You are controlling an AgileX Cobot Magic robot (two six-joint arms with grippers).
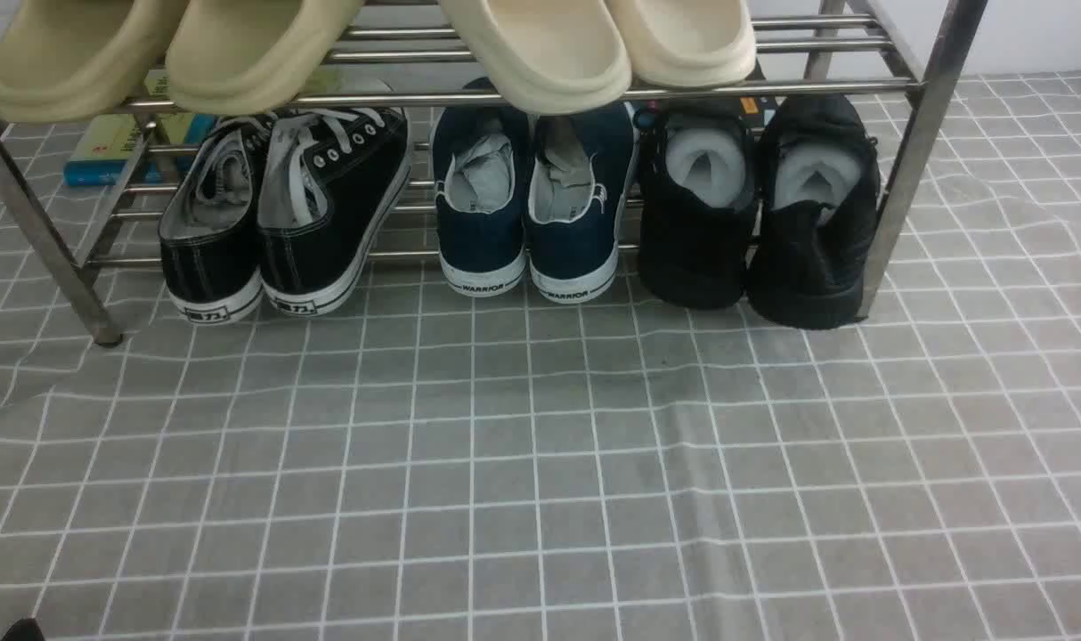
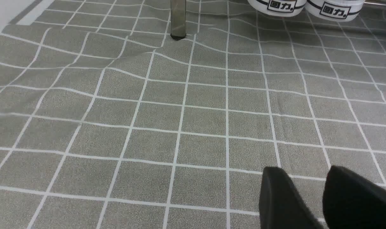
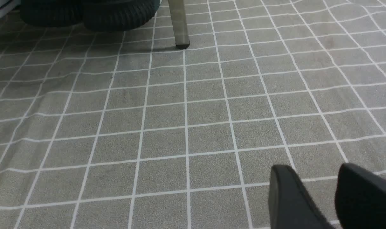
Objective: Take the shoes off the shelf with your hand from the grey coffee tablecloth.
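The pair of all-black mesh shoes stands on the lower tier of the steel-rod shelf, at its right end, heels toward me, grey lining showing. Their black soles show in the right wrist view beside a shelf leg. The shelf stands on the grey checked tablecloth. My left gripper and my right gripper are both open and empty, low over bare cloth, well short of the shelf. Neither arm shows clearly in the front view.
Black canvas sneakers with white soles and navy slip-ons share the lower tier. Beige slippers and cream slippers lie on the top tier. A green-blue box lies behind the shelf. The sneakers' white heels show past a shelf leg.
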